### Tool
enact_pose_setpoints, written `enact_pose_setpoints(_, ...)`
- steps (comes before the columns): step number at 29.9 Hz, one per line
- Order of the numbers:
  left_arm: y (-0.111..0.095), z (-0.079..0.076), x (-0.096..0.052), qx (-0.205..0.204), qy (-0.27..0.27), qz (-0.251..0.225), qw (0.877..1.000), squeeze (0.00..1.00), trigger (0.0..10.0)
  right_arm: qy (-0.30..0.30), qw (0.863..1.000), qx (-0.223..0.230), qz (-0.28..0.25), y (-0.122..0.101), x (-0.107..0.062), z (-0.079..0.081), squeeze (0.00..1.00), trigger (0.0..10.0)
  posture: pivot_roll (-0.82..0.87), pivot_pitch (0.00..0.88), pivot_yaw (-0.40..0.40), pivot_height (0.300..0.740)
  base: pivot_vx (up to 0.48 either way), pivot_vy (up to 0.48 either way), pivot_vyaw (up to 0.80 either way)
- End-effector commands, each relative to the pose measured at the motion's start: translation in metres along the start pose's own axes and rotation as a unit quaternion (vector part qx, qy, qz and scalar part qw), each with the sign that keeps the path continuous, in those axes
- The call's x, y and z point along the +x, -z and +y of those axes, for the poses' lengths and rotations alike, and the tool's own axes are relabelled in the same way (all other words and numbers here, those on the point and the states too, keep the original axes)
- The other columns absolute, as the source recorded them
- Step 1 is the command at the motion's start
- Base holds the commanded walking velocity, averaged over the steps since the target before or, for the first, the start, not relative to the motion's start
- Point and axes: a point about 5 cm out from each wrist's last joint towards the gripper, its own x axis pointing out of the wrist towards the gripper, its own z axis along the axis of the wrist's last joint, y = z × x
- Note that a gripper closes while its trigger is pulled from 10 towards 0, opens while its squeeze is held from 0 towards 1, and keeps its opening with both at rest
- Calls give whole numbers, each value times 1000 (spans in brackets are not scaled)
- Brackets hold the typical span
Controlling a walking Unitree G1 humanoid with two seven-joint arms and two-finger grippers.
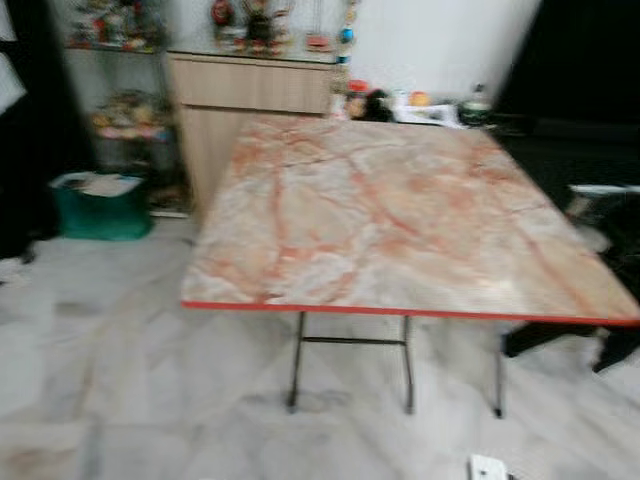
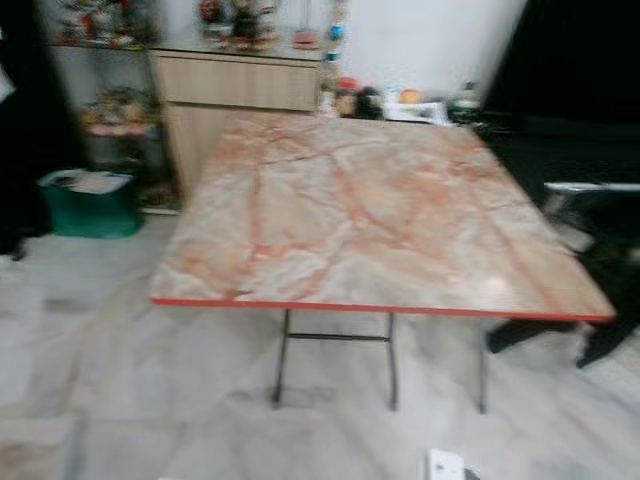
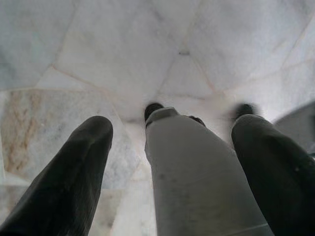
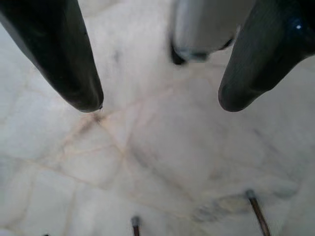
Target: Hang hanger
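Note:
My left gripper (image 3: 171, 123) hangs over the pale marble floor, its two black fingers (image 3: 74, 172) spread wide, so it is open. A grey-white part of my own leg (image 3: 197, 177) shows between them. My right gripper (image 4: 160, 101) also hangs open above the floor with nothing between its fingers (image 4: 74, 59). Two thin metal feet of the table (image 4: 256, 209) stand on the floor just beyond it.
Straight ahead stands a folding table (image 1: 400, 210) with a pink marble-pattern top, a red edge and thin metal legs (image 1: 296, 365). Behind it are a wooden cabinet (image 1: 250, 100) and cluttered shelves, with a green bin (image 1: 100, 210) at left and dark furniture (image 1: 590, 130) at right. A small white part of my own body shows at the bottom of my view.

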Motion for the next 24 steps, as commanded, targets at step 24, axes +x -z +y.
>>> enact_pose_setpoints(24,-10,44,-6,-8,-39,-58,998,0,10000,-43,998,26,-41,-24,3,27,0,10000,259,25,-59,740,0,-480,0)
